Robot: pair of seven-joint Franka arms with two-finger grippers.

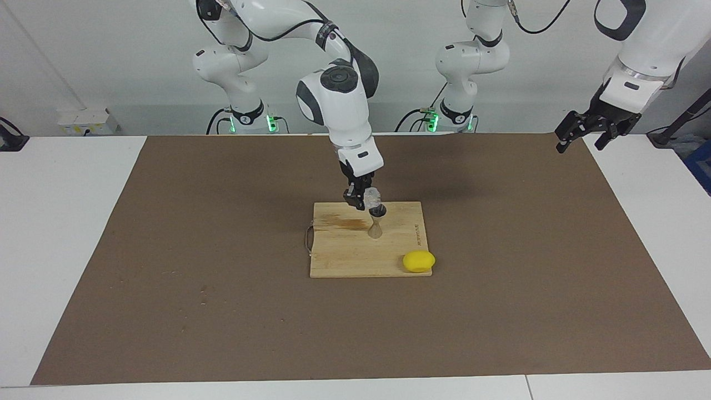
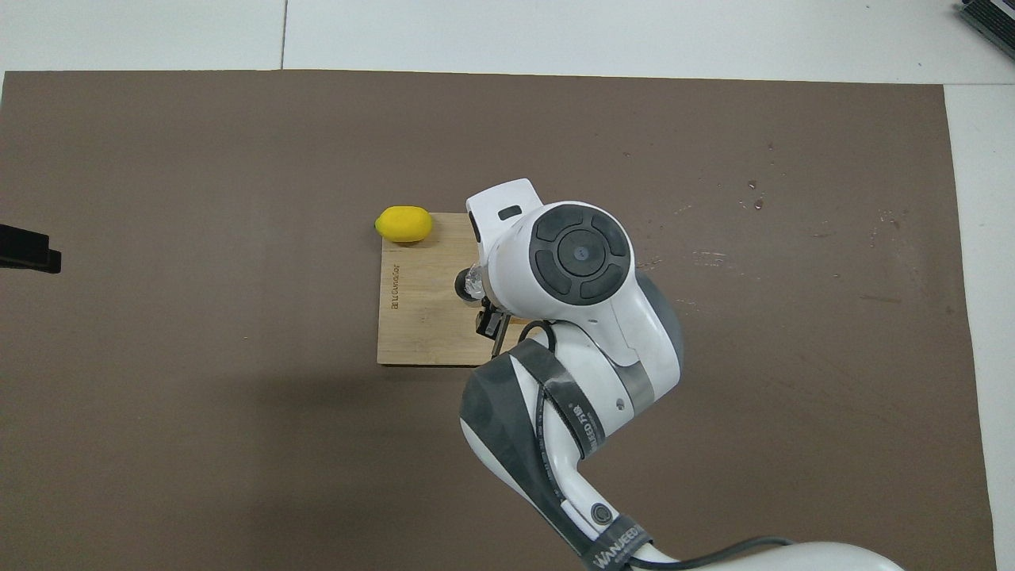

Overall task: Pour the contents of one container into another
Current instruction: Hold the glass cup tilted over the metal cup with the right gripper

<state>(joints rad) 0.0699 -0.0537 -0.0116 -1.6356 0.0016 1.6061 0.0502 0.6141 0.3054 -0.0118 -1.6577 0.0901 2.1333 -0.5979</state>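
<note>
Over the pale bamboo cutting board (image 1: pixel 344 250) at mid-bench, your right claw (image 1: pixel 359 201) is clenched on the small clear faceted glass cup (image 1: pixel 372 195), holding it tipped just above the mouth of the silver hourglass-shaped metal jigger (image 1: pixel 376 225). The jigger stands upright on the board; my read is the cup sits that close and tilted so the pour lands in the narrow top cone. Pour looks underway; no stream can be made out. A yellow lemon (image 1: pixel 419 261) rests at the board's corner, clear of the action. Your left claw (image 1: pixel 584 131) waits, released, raised over the bench edge at its own end.
</note>
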